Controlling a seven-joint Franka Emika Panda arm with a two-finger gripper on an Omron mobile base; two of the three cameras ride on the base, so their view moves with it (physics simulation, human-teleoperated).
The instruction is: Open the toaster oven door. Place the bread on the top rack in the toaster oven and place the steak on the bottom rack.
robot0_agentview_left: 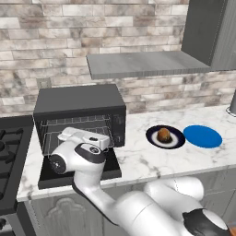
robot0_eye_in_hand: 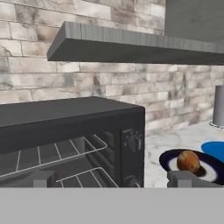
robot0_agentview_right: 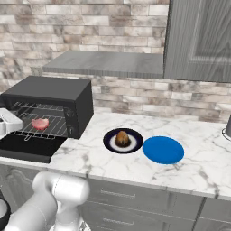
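One steak (robot0_agentview_right: 40, 123) on bottom rack (robot0_agentview_right: 38, 127); my claw (robot0_eye_in_hand: 111, 177) spread, empty, at toaster oven (robot0_agentview_left: 79, 115) mouth; bread (robot0_eye_in_hand: 188, 161) right, apart.

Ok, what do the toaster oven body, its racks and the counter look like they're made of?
The toaster oven looks like matte black painted metal: flat, no glare. Its top rack and bottom rack look like thin silvery metal wire grids. The counter looks like polished white marble with grey veining, though it could be an imitation.
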